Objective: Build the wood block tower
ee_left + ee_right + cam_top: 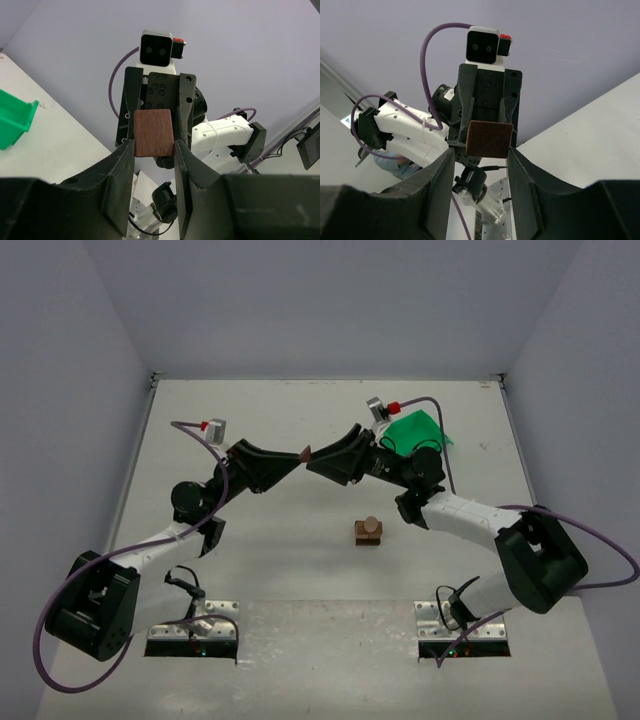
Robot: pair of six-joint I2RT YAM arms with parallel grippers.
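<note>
One brown block [153,132]: left gripper [153,146] jaws clamped; right gripper [480,152] jaws half-open, flanking.

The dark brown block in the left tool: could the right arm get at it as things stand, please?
Probably yes: the right tool faces the left tool tip to tip above the table, its fingers flanking the dark brown block, with nothing between them.

At frame centre, the left gripper [488,131] pinches a dark brown block [489,141]. From the bottom edge the right gripper [481,156] stands parted, its fingers [437,190] flanking the block, a gap visible at left.
</note>
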